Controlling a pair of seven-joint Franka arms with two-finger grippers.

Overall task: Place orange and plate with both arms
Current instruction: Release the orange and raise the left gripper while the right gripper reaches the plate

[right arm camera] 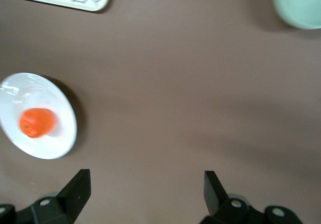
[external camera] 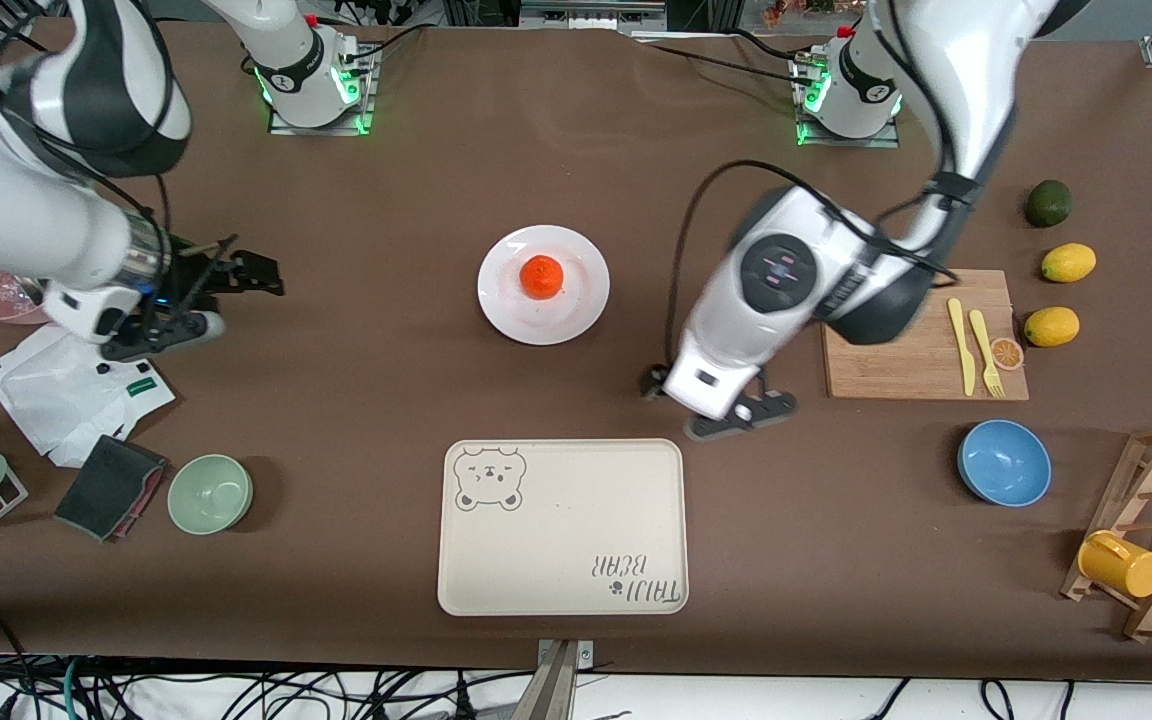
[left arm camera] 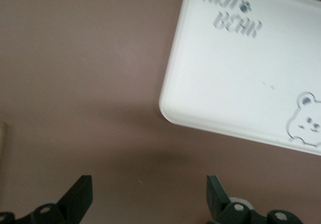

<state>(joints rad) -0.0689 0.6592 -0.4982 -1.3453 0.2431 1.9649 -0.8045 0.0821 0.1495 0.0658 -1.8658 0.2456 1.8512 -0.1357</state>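
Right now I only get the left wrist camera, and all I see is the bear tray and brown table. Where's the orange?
Observer: The orange sits on the white plate, mid-table, farther from the front camera than the bear tray.
Operator: Is the other robot hand grabbing it?
Observer: No. The right gripper is open and holds nothing, over bare table toward the right arm's end, beside some white paper.
Operator: What's near my hand?
Observer: Your left gripper is open too, over bare table between the tray and a wooden cutting board with a yellow knife and fork on it.
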